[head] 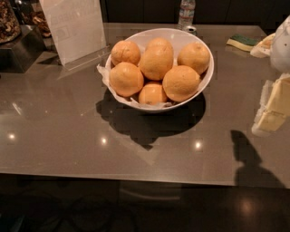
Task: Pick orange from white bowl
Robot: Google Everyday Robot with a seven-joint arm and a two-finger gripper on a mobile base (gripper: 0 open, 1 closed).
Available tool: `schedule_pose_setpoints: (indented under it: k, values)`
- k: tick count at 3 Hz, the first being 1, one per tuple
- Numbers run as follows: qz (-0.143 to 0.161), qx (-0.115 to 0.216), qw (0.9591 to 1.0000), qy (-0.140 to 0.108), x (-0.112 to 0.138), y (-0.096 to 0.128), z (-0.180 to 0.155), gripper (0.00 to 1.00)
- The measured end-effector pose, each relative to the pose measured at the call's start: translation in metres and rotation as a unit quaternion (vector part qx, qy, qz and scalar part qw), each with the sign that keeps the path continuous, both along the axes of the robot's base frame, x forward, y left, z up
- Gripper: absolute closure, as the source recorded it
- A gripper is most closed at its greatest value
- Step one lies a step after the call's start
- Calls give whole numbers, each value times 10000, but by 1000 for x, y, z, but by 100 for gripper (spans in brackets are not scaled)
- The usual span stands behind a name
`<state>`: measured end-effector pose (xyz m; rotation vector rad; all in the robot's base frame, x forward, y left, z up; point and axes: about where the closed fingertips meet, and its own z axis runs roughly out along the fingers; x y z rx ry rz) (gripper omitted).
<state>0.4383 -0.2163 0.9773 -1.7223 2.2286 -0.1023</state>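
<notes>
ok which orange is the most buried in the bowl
The front-middle orange, low at the near rim of the bowl, half hidden by the fruit around it. The gripper hangs at the right edge, clear of the bowl.

Perhaps seven oranges [156, 63]; one gripper [270, 115], rightmost

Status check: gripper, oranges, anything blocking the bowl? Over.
Gripper at right edge, apart from wide glossy white bowl. Round pale yellow-orange oranges piled inside, none lifted. Clear plastic water bottle behind bowl, not in the way.

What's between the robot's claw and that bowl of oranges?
Glossy grey tabletop with a green-and-yellow sponge towards the back, in the camera view; the gripper is at the right edge, the wide white bowl mid-table.
</notes>
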Motion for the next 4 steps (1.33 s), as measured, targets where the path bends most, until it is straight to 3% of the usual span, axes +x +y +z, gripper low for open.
schedule_pose_setpoints:
  k: [1, 2, 3, 4]
  values:
    - [1, 0, 10000, -1, 0, 0, 0, 0]
    - [213, 136, 9995, -173, 19, 0, 12, 0]
    - [712, 436, 9960, -327, 57, 5, 25, 0]
    - [1147, 827, 9890, -431, 99, 10, 32, 0]
